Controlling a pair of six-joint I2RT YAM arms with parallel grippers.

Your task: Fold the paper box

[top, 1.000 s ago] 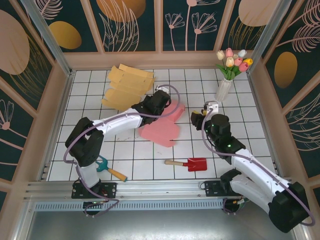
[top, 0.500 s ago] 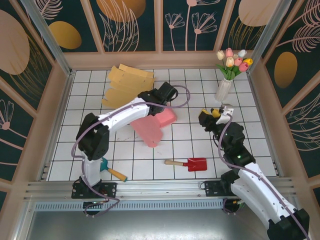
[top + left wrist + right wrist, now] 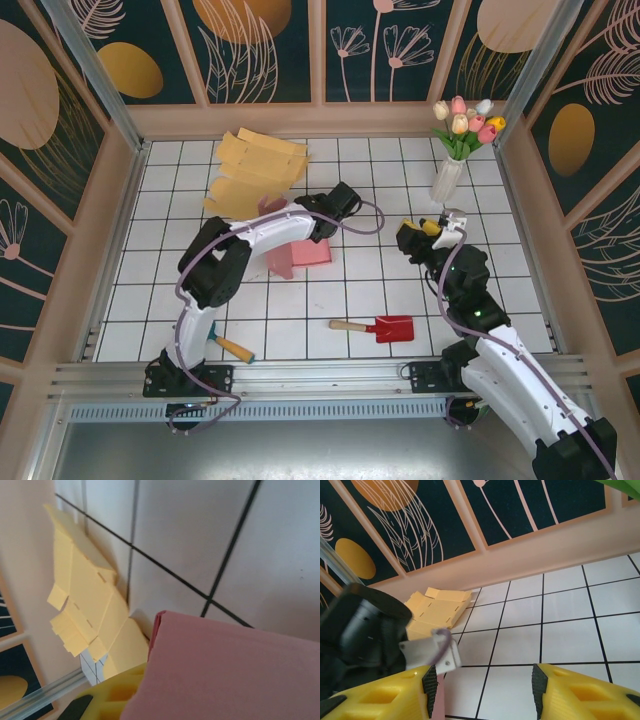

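Since a second ago, has dragged the pink paper box point(image 3: 312, 251) leftward and doubled it over: from a flat spread near the table's middle to a compact fold, one flap point(image 3: 279, 258) standing up at its left end. Managed with the left gripper point(image 3: 320, 230), set on the box's far edge. Looks clamped on the sheet, judging from the left wrist view: pink paper raised off the tiles and pressed against one yellow finger point(image 3: 117, 695), the other finger hidden behind it. Has also shifted the right gripper point(image 3: 418, 238) slightly to the right; hangs now well apart from the box, fingers spread wide, bare tiles between the yellow pads point(image 3: 560, 690).

Matters most for the coming crease: box directly at the left fingers, well to the left of the right ones; long axis roughly left to right along the tile rows, standing flap at the end away from the right arm. Left arm plainly nearer. Calls for a leftward reach from the right arm before any two-handed fold. Stack of yellow cardboard point(image 3: 255, 172) just beyond, far-left of the box, close enough to foul a wide sweep.
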